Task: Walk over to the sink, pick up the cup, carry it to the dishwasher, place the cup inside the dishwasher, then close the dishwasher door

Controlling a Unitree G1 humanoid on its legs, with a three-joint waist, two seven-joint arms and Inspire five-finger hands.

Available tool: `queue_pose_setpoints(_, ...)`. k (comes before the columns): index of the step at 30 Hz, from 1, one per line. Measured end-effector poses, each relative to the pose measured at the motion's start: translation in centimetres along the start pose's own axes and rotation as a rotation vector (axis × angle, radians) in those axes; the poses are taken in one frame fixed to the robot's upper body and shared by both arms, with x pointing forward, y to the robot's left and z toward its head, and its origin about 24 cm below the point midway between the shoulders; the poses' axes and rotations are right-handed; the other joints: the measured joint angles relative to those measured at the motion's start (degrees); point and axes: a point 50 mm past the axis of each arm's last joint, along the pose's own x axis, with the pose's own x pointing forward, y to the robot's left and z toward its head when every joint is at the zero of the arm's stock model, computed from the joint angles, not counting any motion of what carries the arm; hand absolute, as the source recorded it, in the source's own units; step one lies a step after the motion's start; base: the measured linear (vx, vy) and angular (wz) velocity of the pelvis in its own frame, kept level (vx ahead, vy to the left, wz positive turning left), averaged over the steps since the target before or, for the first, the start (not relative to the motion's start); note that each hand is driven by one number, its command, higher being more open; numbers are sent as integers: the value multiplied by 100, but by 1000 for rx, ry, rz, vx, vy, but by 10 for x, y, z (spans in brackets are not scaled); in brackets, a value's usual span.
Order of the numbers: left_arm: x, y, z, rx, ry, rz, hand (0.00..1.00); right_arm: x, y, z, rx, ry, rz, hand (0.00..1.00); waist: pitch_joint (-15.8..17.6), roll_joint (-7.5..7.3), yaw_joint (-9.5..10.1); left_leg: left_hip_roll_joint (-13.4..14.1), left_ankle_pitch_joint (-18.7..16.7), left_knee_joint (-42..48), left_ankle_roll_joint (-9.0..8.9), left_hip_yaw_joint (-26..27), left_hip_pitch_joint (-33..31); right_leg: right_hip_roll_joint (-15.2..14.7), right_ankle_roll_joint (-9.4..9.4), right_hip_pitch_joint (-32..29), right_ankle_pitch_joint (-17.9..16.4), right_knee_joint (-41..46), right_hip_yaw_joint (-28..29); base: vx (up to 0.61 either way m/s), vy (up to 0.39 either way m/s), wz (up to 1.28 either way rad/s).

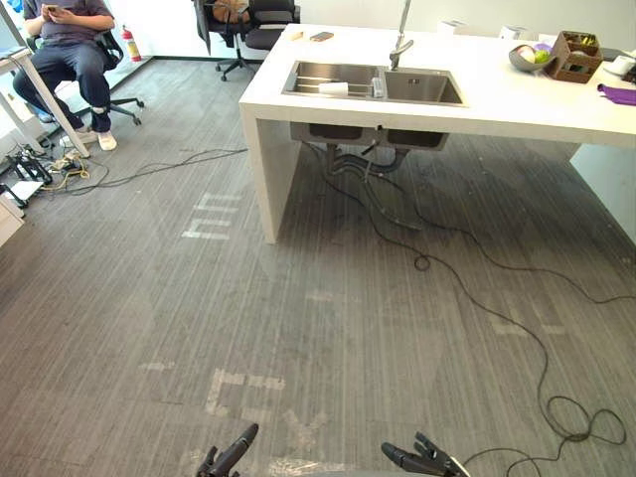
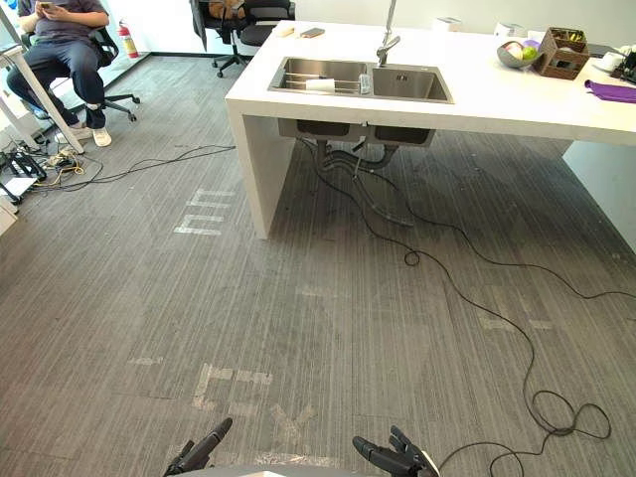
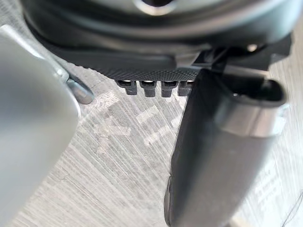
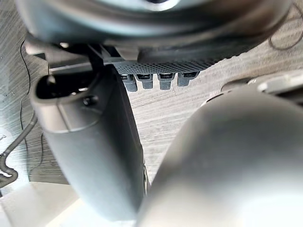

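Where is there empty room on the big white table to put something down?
The counter is bare between the sink and the bowl, and in a strip left of the sink. The far right end is crowded: bowl, box, purple cloth.

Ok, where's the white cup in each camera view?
Left eye view: cup in the left basin of the sink, upper centre.
Right eye view: cup in that basin, upper centre.
Left wrist view: floor past left hand.
Right wrist view: floor past right hand.
Shared landmark: faucet.

Office interior, kitchen mock-up: grey carpet floor (image 1: 298, 328), white counter (image 1: 517, 114) with 2-basin steel sink (image 1: 373, 84), wheeled office chairs (image 1: 263, 38), seated person (image 1: 68, 40), fire extinguisher (image 1: 132, 45).
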Motion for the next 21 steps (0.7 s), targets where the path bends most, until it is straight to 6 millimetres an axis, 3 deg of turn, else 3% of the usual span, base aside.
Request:
queue_pose_setpoints(5,0,-1,0,-6,1,-11,100,-1,2,-2,89,-36,39,100,57,-13,-7,-56,16,-1,3,-103,40,-81,-32,-42,-151,293,-94,-36,-8,11)
queue_pose_setpoints(6,0,0,0,-12,6,-10,100,-1,4,-1,111,-57,52,100,108,-46,-20,-107,4,2,13,-127,69,-177,13,-189,-380,706,-141,-53,9,26)
queue_pose_setpoints(8,0,1,-1,-41,19,-5,100,-2,4,-1,130,-83,63,100,128,-67,-28,-244,-97,54,189,-147,85,-445,218,-476,-829,1567,-231,-38,28,34)
queue_pose_setpoints(9,0,1,-3,-64,32,1,100,-3,2,3,144,-117,56,100,164,-41,-25,-319,-164,136,337,-151,83,-633,342,-825,-964,2399,-225,-25,70,22)
queue_pose_setpoints(10,-1,3,-5,-80,41,12,100,-1,2,12,148,-160,63,100,219,-36,-15,-378,-193,218,440,-139,87,-831,280,-1325,-941,3545,-202,-23,93,15)
queue_pose_setpoints(12,-2,10,-4,-86,48,41,100,0,4,18,154,-202,93,100,320,-123,-30,-485,-268,320,580,-215,221,-999,112,-1841,-948,4663,-60,22,68,14)
queue_pose_setpoints(13,-3,12,-6,-91,55,54,100,0,5,17,161,-202,97,100,320,-120,-25,-465,-334,410,611,-268,254,-928,153,-1903,-1054,4718,71,94,27,32)
queue_pose_setpoints(16,-2,12,-6,-102,101,69,100,1,11,16,173,-203,104,100,332,-56,-40,-290,-595,700,584,-462,213,-620,123,-1934,-1153,3568,117,146,-10,30)
queue_pose_setpoints(17,-1,12,-6,-77,135,83,100,2,12,17,170,-202,113,100,369,-41,-38,-155,-761,807,524,-468,211,-467,100,-2086,-1059,3006,75,233,-65,7)
queue_pose_setpoints(21,0,13,-6,-58,198,115,100,-2,7,10,173,-182,100,100,434,43,-48,214,-1338,1169,328,-457,351,-206,94,-2579,-438,2234,84,335,-117,-5)
